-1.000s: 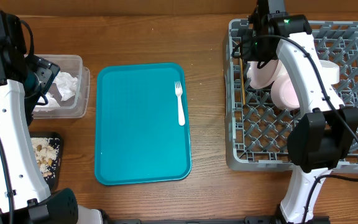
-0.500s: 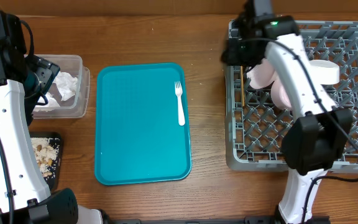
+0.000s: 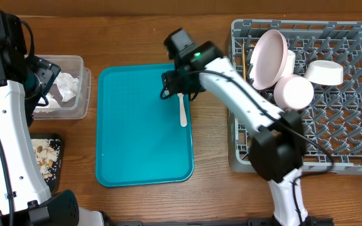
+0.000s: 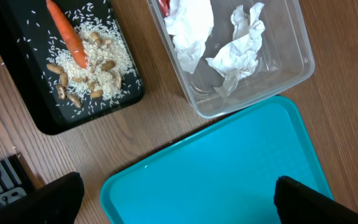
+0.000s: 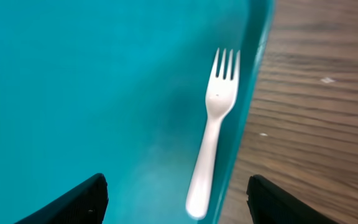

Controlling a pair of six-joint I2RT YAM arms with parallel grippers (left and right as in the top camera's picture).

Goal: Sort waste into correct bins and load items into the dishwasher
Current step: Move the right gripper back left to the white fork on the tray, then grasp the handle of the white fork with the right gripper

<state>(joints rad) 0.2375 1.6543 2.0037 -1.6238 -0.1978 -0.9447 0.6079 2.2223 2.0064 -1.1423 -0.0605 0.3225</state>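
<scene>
A white plastic fork (image 3: 183,114) (image 5: 214,121) lies near the right edge of the teal tray (image 3: 137,138). My right gripper (image 3: 180,86) (image 5: 176,190) hovers over it, open, with the handle end between the fingers and nothing held. A pink plate (image 3: 269,58) and two small bowls (image 3: 294,91) (image 3: 324,72) stand in the grey dish rack (image 3: 307,157). My left gripper (image 4: 179,202) is open and empty above the clear tub. The clear tub (image 4: 303,62) holds crumpled napkins (image 4: 238,53) and a red wrapper (image 4: 163,5). On the black tray (image 4: 17,93) lie a carrot (image 4: 67,34) and rice with nuts (image 4: 95,68).
The teal tray (image 4: 229,168) lies between the tub (image 3: 74,63) at the left and the rack at the right. The black tray (image 3: 54,139) sits at the front left, partly under my left arm. Bare wooden table shows beside the tray's right rim (image 5: 316,93).
My right arm has swung left from the dish rack to above the fork on the teal tray, and its jaws have opened wider. The left arm has not moved.
</scene>
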